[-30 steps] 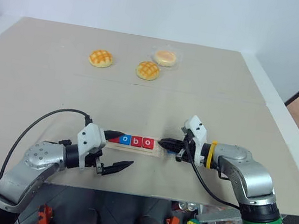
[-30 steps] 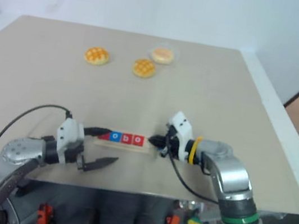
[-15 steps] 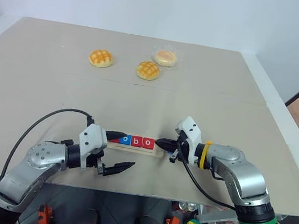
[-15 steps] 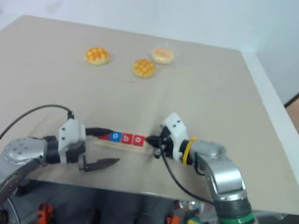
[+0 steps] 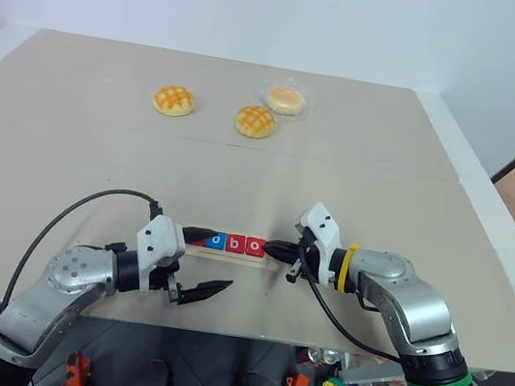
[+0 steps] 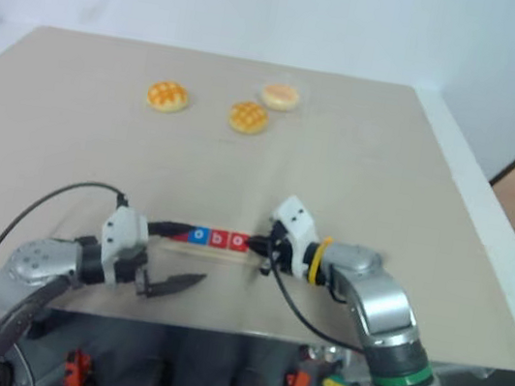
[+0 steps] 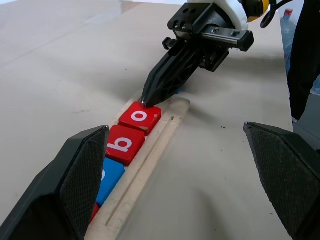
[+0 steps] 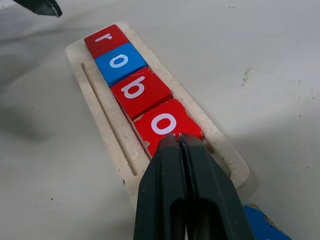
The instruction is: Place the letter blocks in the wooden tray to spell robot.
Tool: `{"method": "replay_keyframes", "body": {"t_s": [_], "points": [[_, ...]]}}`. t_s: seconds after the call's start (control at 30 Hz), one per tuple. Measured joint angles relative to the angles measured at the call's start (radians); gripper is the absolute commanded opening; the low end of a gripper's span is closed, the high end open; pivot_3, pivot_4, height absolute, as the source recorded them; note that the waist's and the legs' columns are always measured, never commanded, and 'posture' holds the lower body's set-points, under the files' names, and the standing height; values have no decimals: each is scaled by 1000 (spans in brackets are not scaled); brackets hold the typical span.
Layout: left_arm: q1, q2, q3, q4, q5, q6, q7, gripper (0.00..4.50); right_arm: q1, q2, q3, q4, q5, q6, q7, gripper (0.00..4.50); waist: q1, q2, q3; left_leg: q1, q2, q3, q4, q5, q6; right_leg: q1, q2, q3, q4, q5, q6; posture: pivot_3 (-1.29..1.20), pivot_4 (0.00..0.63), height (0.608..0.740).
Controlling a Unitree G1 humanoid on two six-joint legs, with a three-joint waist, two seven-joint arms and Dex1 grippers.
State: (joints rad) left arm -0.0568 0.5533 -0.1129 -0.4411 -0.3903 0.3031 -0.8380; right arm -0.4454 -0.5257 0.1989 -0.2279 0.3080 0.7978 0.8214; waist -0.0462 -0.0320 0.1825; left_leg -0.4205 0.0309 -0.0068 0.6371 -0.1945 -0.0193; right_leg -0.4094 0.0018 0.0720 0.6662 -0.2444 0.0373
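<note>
Red "o" block (image 8: 167, 125) risks riding up the wooden tray (image 8: 105, 120) under the closed, empty right end effector (image 8: 179, 142); left end effector (image 7: 180, 165) gapes wide.

Five letter blocks (image 8: 145, 107), one wooden tray (image 8: 102, 107), three buns (image 5: 255, 120) and two tools (image 7: 172, 75)

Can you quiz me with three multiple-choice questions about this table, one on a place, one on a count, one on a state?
1. Where is the blue tile outside the tray?
A. on the table past the tray's end
B. beside the buns
C. in the left gripper

2. How many tiles lie in the tray?
A. two
B. four
C. five

3. How are the right gripper jaws?
A. wide open
B. shut
C. holding a bun

Answers: 1 A, it lies beyond the tray's end; 2 B, r, o, b, o sit in a row; 3 B, jaws pressed together at the last red tile.
</note>
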Motion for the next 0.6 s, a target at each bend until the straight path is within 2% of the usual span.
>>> {"method": "replay_keyframes", "body": {"t_s": [0.6], "points": [[0, 0, -7, 0, 4, -17, -21, 4500, 36, -23, 28, -29, 0, -12, -18, 20, 0, 0, 0, 0, 0, 0, 0, 0, 0, 0, 0, 0, 0, 0, 0, 0, 150, 740]]}}
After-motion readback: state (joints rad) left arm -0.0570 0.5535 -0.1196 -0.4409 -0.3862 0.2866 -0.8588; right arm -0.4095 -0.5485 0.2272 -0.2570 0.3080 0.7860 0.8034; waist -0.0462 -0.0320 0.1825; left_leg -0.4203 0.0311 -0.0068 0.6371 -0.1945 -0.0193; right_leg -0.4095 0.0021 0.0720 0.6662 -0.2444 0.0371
